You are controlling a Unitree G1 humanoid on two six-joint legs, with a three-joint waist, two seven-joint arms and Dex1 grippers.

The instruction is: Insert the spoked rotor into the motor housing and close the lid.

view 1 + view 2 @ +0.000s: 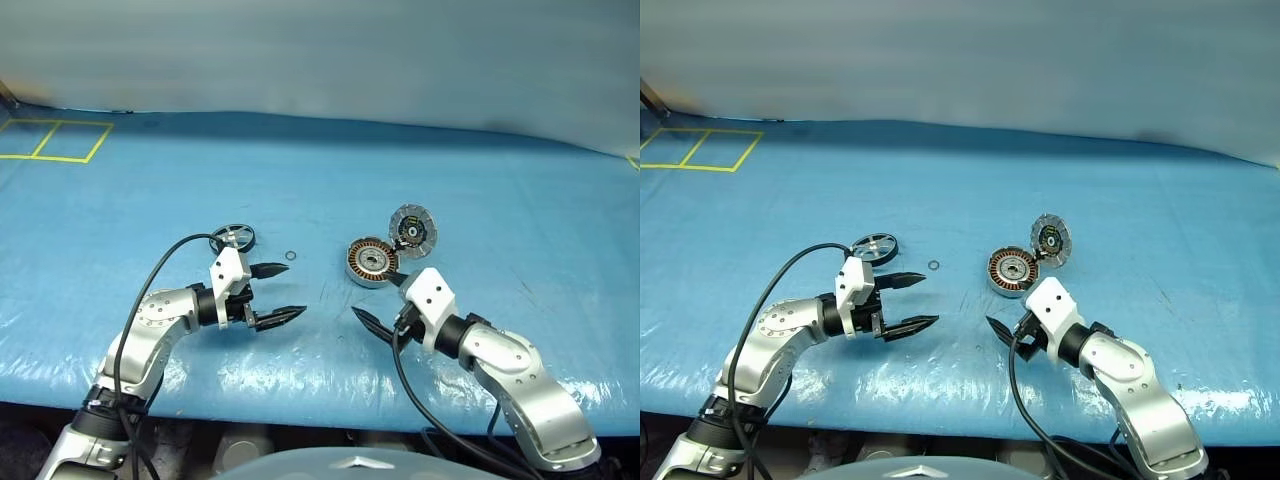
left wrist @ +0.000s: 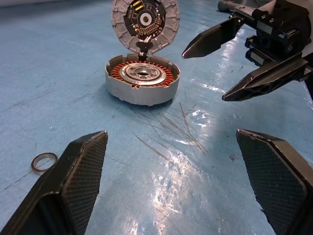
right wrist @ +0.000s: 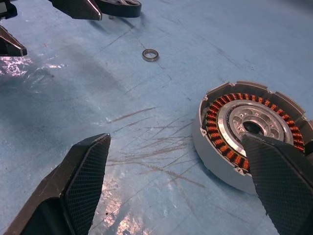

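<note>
The spoked rotor (image 1: 233,238), black-rimmed with silver spokes, lies flat on the blue table just behind my left gripper (image 1: 291,290). That gripper is open and empty and points right. The motor housing (image 1: 370,262), a silver puck with copper windings, sits right of centre. The lid (image 1: 412,229) stands tilted up at the housing's far right edge, its segmented face towards me. My right gripper (image 1: 374,295) is open and empty, just in front of the housing and pointing left-forward. In the right wrist view the housing (image 3: 244,127) lies beside one of my fingers (image 3: 279,181).
A tiny thin metal ring (image 1: 290,256) lies on the table between rotor and housing. Yellow tape lines (image 1: 60,140) mark the far left. The blue table cover (image 1: 320,170) is scratched between the two grippers, and its front edge runs close below both arms.
</note>
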